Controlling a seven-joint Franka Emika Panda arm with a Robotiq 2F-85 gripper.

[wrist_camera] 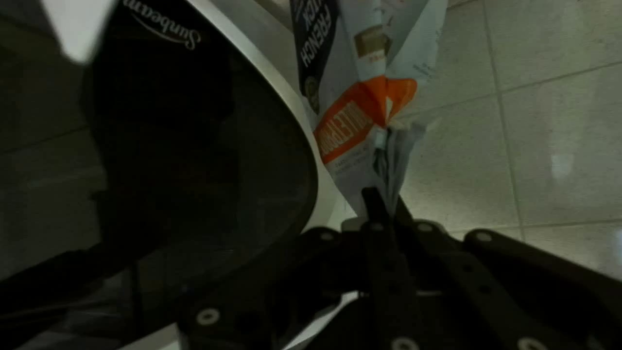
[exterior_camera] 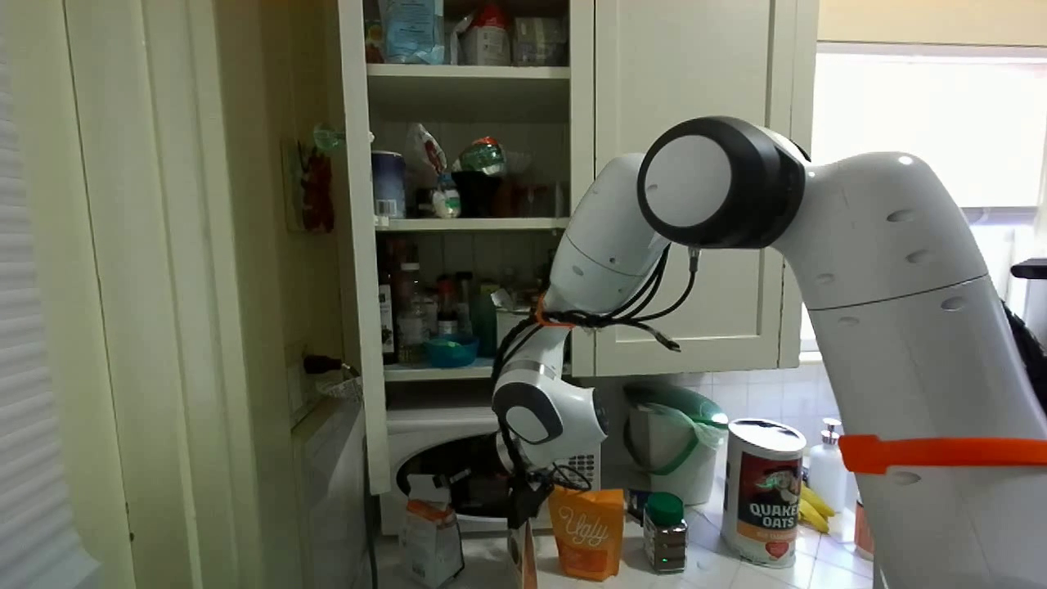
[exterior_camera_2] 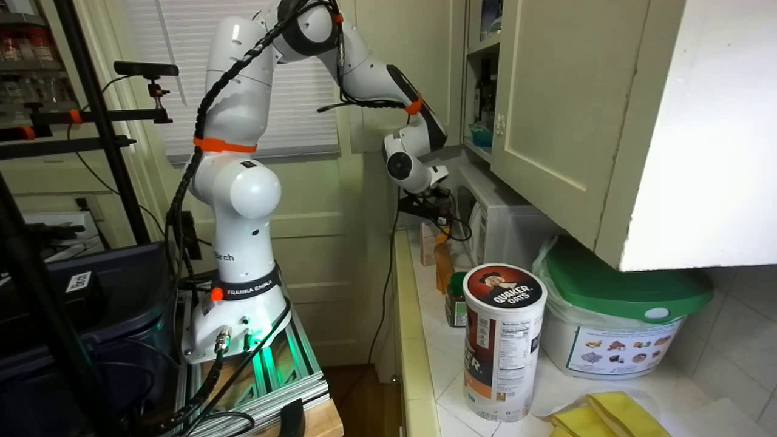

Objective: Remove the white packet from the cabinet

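The white packet (wrist_camera: 347,112), with an orange band and dark label, hangs from my gripper (wrist_camera: 385,203) in the wrist view. The fingers are shut on its tapered, pinched end. In an exterior view the white packet (exterior_camera: 433,546) is outside the cabinet (exterior_camera: 582,90), low in front of the microwave's left end. I cannot tell whether its bottom touches the counter. The gripper there is hard to make out against the dark microwave glass. The cabinet's open section shows crowded shelves above; its closed door (exterior_camera_2: 564,121) also shows. The packet cannot be made out surely in that view.
The white microwave (exterior_camera: 442,421) stands close beside the packet. On the counter stand a narrow tan carton (exterior_camera: 520,556) below the wrist, an orange pouch (exterior_camera: 587,536), a green-lidded jar (exterior_camera: 665,536), an oats canister (exterior_camera_2: 505,352) and a green-lidded bin (exterior_camera_2: 625,349).
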